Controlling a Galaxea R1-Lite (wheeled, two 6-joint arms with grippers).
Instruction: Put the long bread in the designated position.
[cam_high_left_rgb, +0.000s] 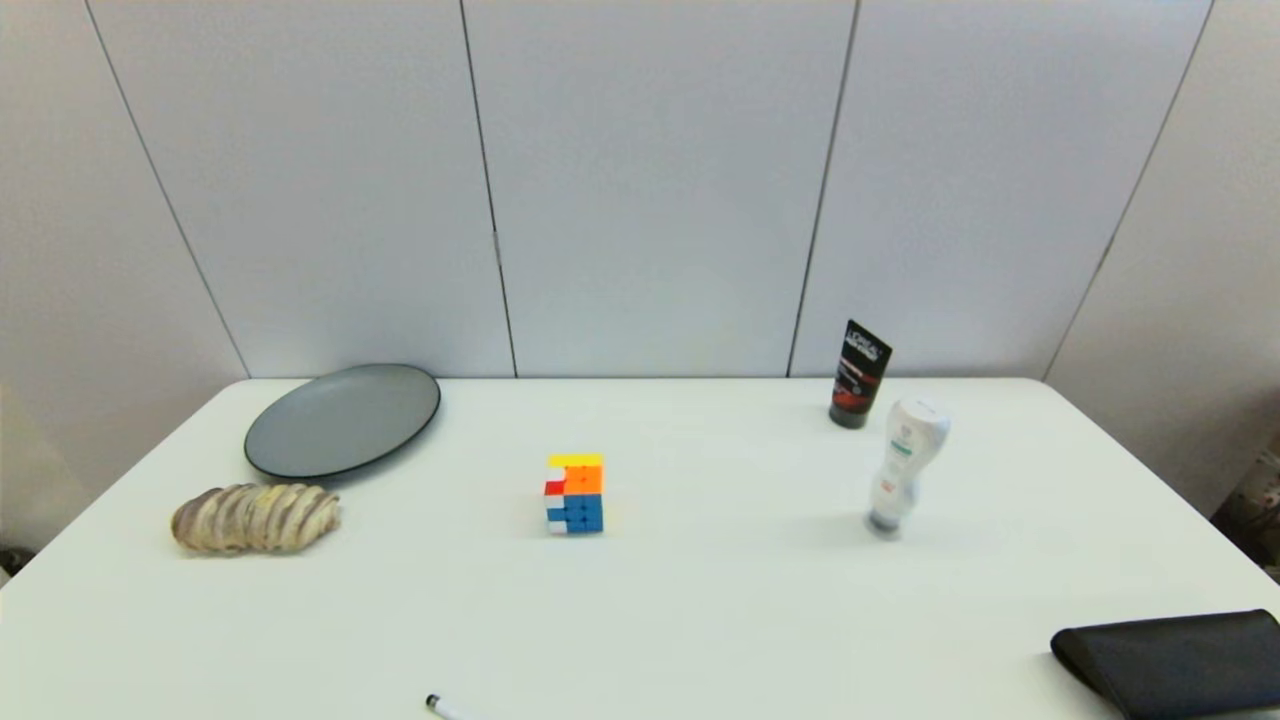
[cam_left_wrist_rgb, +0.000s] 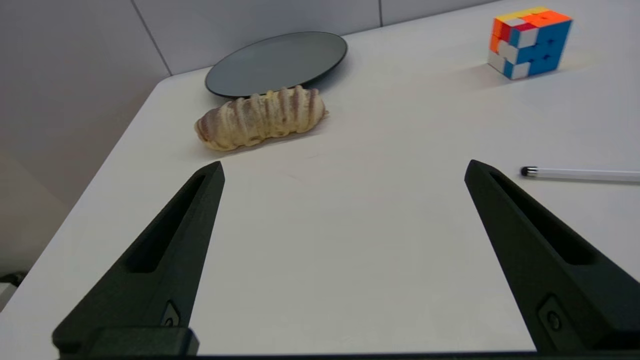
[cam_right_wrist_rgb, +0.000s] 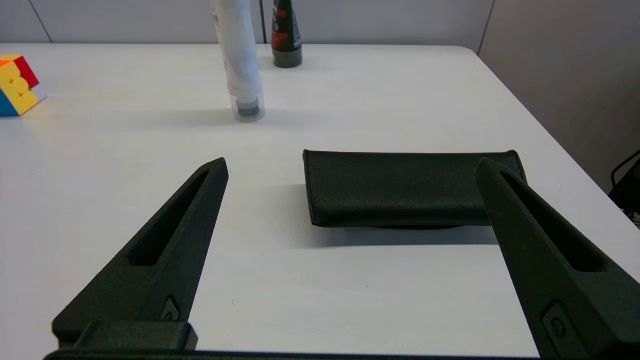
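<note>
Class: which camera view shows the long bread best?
The left wrist view: the long bread is near and large, its ridges clear. The head view shows it small, beside the plate. The right wrist view does not show it.

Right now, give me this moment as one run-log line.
ridged beige-brown long bread: untouched, beside grey plate | left gripper: open, short of bread | right gripper: open, parked near black pouch
</note>
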